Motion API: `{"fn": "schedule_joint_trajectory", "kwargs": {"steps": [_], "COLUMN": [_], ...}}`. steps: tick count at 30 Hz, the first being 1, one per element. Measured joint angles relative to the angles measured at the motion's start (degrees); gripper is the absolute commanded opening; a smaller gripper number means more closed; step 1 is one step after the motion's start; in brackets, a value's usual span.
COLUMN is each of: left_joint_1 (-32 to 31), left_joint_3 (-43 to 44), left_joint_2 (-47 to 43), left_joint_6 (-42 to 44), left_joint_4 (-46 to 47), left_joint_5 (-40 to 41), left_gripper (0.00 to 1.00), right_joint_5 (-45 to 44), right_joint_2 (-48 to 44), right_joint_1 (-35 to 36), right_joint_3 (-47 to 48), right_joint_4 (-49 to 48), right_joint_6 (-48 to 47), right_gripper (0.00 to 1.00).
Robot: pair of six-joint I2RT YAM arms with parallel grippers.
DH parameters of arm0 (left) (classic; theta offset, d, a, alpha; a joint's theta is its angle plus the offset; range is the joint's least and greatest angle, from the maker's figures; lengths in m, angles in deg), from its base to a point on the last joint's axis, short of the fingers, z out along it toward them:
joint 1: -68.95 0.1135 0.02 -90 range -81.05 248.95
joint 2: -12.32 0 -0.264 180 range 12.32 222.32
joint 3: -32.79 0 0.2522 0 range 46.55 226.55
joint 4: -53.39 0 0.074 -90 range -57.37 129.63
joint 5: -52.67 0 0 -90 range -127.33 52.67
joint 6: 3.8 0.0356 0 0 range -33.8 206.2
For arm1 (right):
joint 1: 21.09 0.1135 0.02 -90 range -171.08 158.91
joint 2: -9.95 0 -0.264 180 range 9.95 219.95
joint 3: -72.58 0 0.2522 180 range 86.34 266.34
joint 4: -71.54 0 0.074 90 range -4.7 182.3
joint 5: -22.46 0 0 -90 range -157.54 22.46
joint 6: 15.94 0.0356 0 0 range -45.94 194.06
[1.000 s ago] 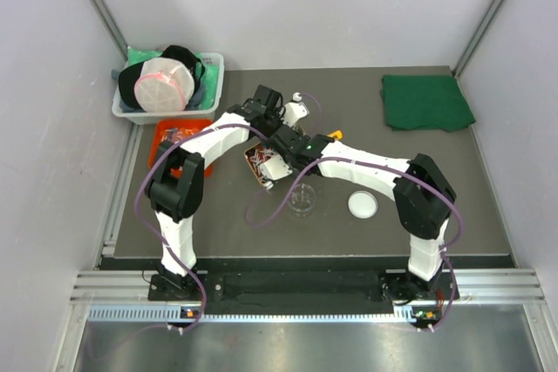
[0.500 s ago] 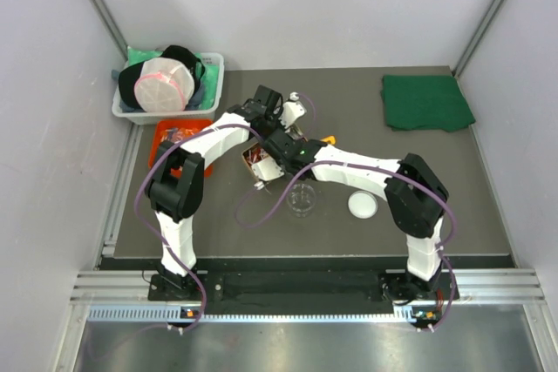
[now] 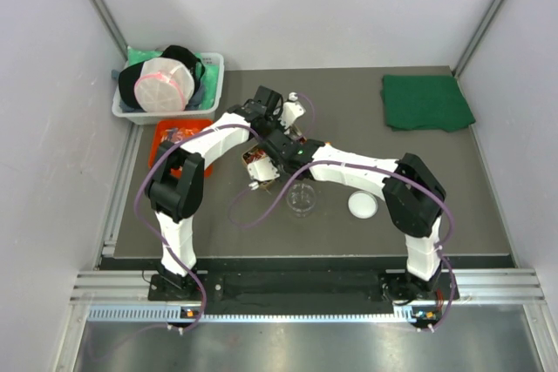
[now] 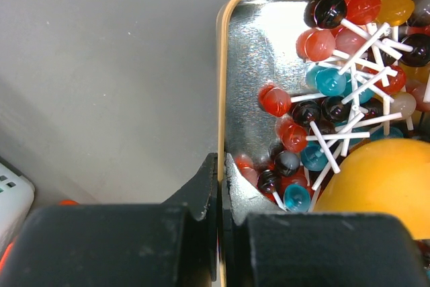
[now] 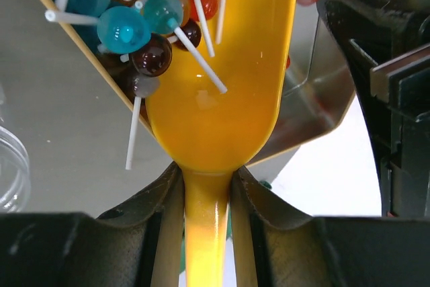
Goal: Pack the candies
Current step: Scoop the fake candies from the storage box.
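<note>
While in tin (image 4: 220, 99), candies (image 4: 332, 80) around scoop (image 4: 383, 189)

The candies (image 4: 330, 81) are seen in red, teal, orange and near-black, on white sticks (image 4: 363, 50); the tin (image 4: 252, 45) is shown silvery inside, its rim tan; the scoop (image 5: 222, 112) is coloured glossy amber-orange; the table (image 4: 101, 65) is rendered plain grey.
</note>
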Motion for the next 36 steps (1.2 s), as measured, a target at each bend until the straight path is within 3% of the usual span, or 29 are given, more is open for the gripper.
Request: {"fn": "schedule_joint_trajectory", "kwargs": {"steps": [23,36], "left_joint_1": [-0.5,-1.0], "left_joint_3": [-0.3,-0.3], "left_joint_2": [0.0,0.0], "left_joint_6": [-2.9,-5.0], "left_joint_4": [-0.9,-0.7], "left_joint_5": [0.8,2.1], "left_gripper": [0.0,0.0], "right_joint_5": [5.4,7.8], "right_joint_2": [-0.2,-3.5], "right_joint_1": [-0.6,-2.9], "right_joint_3": [1.2,-0.3], "right_joint_4": [3.1,4.1], "right_joint_6": [23.5,27.6], "right_gripper": [0.0,0.0]}}
